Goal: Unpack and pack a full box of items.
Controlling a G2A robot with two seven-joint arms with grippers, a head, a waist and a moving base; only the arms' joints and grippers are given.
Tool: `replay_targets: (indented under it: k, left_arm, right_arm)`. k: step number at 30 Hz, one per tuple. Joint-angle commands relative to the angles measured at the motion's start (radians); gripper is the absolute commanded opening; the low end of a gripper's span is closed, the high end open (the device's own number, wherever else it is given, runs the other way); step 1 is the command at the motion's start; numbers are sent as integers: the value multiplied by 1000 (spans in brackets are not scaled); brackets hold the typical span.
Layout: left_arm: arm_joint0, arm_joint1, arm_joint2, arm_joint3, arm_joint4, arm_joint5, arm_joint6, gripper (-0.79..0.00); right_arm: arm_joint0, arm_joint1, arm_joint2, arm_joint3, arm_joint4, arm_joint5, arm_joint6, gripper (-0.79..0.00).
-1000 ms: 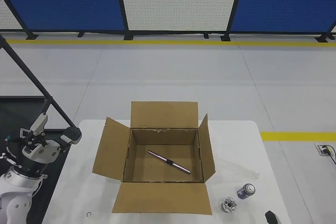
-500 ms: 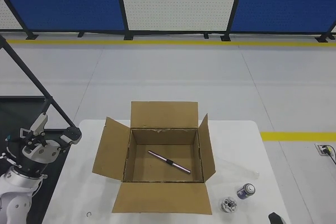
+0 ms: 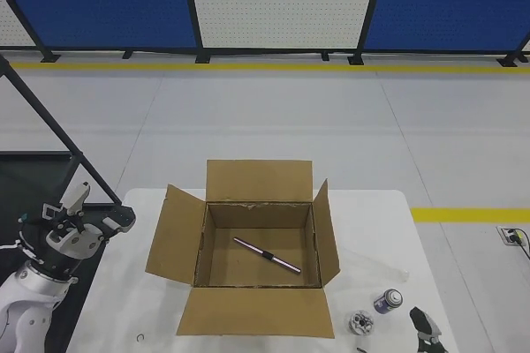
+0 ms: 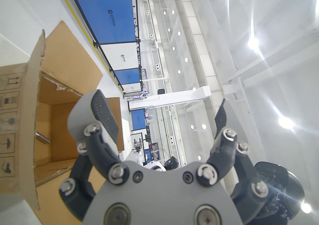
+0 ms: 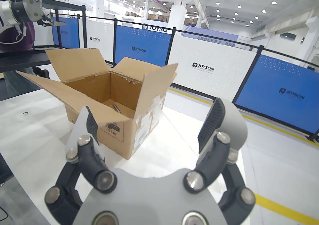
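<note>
While both grippers are empty, the danger lies in the next reach, not in anything being carried. The left gripper hangs beyond the left edge of the table, well apart from the cardboard box, and its fingers are spread wide with nothing between them. The right gripper is near the table's right corner on the robot's side, its fingers also released. The box stands in the middle of the table with all four flaps opened outward. A thin rod, perhaps a pen, though I cannot tell from above, lies diagonally on the box bottom. I judge this rod the difficult thing: it is slim and lies flat on the cardboard, so the fingers may close above it or push it against a wall, and it may roll away. An arm going down could also catch one of the tilted side flaps and drag the box, which looks light. Near the right gripper a small blue can and a round metal part stand just beside each other on the table, and a careless sweep could knock them over the edge.
</note>
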Motion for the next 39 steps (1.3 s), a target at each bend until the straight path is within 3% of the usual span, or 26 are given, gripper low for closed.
replay_targets:
  k: [1, 4, 10, 29, 33, 36, 39]
  left_arm:
    - [6, 1, -10, 12, -13, 1, -6, 0]
    - [23, 2, -21, 16, -16, -10, -17, 0]
    - [69, 0, -45, 8, -51, -36, -2, 0]
    - [71, 0, -42, 4, -45, -37, 2, 0]
    - [78, 1, -30, -9, -16, -23, 21, 0]
    - [85, 2, -30, -8, -18, -15, 30, 0]
    - [103, 2, -38, -7, -24, -15, 27, 0]
  right_arm:
    - [33, 1, -20, -112, 2, -24, 180, 0]
    - [160, 1, -71, -112, 10, -57, 322, 0]
    - [486, -15, -253, -112, 125, -38, 830, 0]
    - [506, -15, -271, -94, 129, -56, 838, 0]
    - [653, -25, -348, -49, 169, -46, 957, 0]
    - [822, -44, -445, 28, 228, 5, 1102, 0]
    - [1004, -71, -529, 145, 255, 131, 1266, 0]
